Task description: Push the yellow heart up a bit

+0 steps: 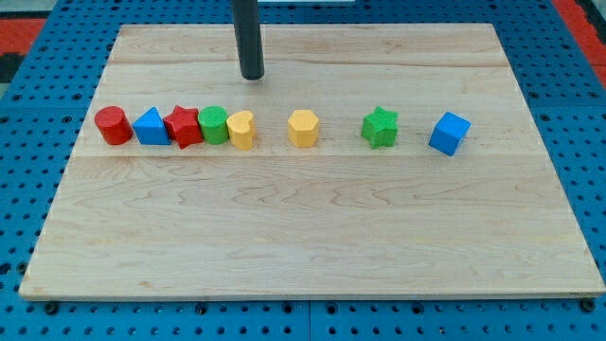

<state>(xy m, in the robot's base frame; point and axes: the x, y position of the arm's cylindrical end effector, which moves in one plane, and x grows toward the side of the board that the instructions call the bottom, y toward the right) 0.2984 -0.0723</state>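
Note:
The yellow heart lies on the wooden board, left of centre, touching the green cylinder on its left. My tip stands above the heart toward the view's top, a short gap away and slightly to its right. It touches no block.
A row of blocks runs across the board: red cylinder, blue triangle, red star, then the green cylinder and heart; to the right a yellow hexagon, green star and blue cube.

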